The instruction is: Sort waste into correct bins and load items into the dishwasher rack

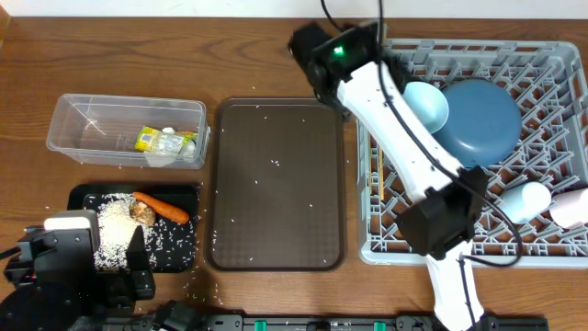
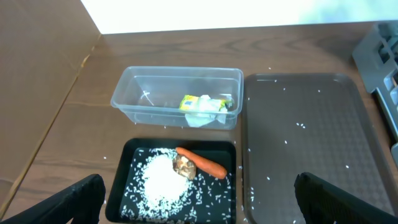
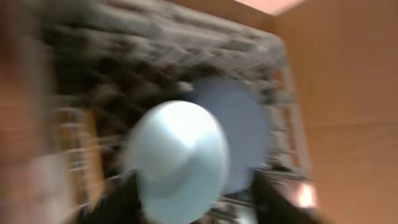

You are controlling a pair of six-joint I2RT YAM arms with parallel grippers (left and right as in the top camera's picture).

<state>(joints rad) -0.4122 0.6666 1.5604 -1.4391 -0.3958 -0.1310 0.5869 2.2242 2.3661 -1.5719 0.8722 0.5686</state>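
Observation:
The grey dishwasher rack holds a blue plate, a light-blue bowl, a light-blue cup and a pale pink cup. In the blurred right wrist view my right gripper is open. The bowl lies between its fingers, with a gap to the right finger, and the plate is behind. The clear box contains a wrapper and paper. The black tray carries rice, a carrot and a brown lump. My left gripper hangs wide open over that tray's near edge.
A dark-brown serving tray with a few stray rice grains lies between the bins and the rack. My right arm reaches across the rack's left side. The left arm sits at the table's front left corner.

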